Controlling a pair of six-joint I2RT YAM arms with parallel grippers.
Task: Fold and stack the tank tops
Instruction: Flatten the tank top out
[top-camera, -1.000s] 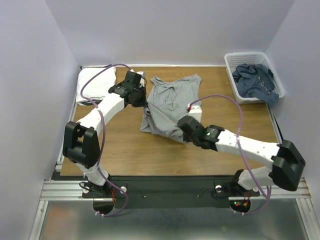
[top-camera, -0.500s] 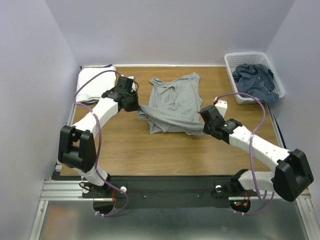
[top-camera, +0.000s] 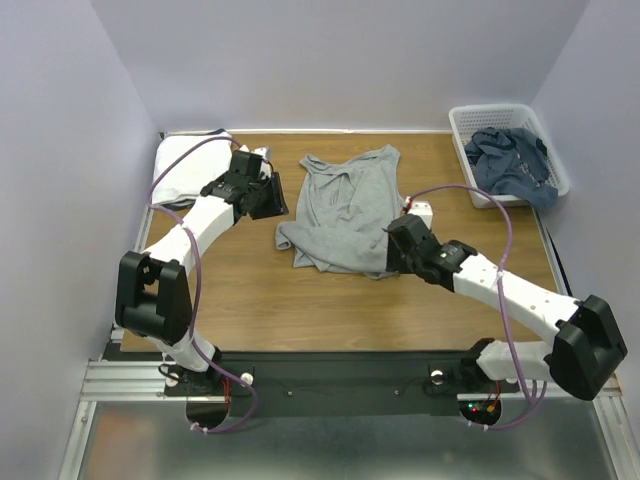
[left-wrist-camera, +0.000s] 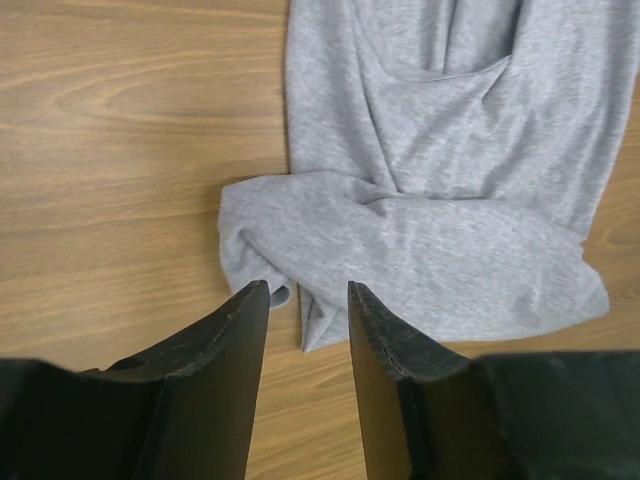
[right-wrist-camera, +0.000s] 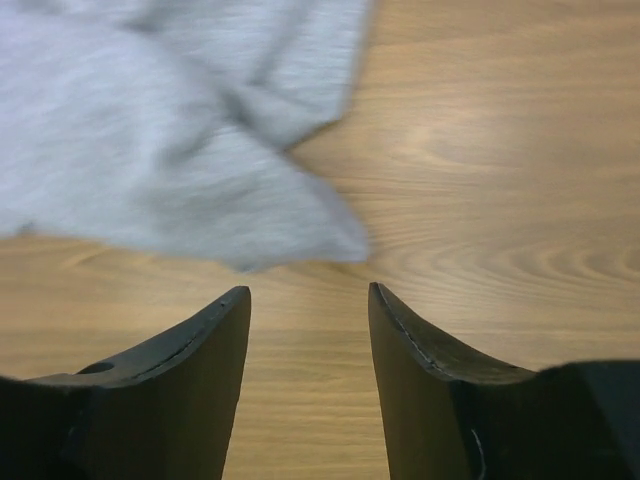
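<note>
— Status?
— I've let go: my left end effector (left-wrist-camera: 308, 300) and right end effector (right-wrist-camera: 308, 298) have opened off the grey top (top-camera: 345, 205).
— Where?
— Half-folded on the table (top-camera: 300, 300), well left of the basket (top-camera: 497, 106).

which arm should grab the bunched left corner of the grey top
Left: the left gripper hangs open right by that corner of the grey tank top; the right gripper is open at the opposite edge.

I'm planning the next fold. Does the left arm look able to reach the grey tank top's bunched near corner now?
Probably yes: the left fingers are open right at that corner of the grey tank top, with nothing in the way.
</note>
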